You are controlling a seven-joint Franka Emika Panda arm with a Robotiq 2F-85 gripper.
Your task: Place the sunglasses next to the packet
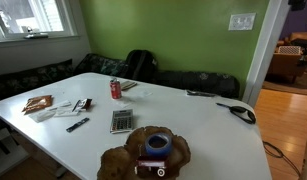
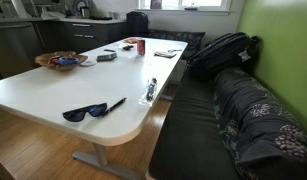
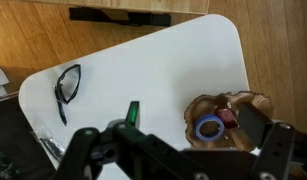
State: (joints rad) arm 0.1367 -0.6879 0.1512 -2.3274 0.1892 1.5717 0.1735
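The black sunglasses [image 1: 238,112] lie on the white table [image 1: 193,130] near a rounded corner. They also show in an exterior view [image 2: 85,112] and at the left of the wrist view [image 3: 68,85]. The brown packet [image 1: 38,103] lies at the opposite end of the table, out of the wrist view. My gripper [image 3: 181,142] hangs high above the table with its fingers wide apart and nothing between them. It is off to the side of the sunglasses, over the table's end. A bit of the arm shows at the top right of one exterior view.
A wooden bowl [image 1: 153,152] holding a blue tape roll [image 3: 207,128] sits at the table edge. A calculator [image 1: 121,120], a red can [image 1: 116,88] and a dark pen-like stick [image 2: 115,104] lie on the table. A bench with a black backpack [image 2: 221,50] runs alongside.
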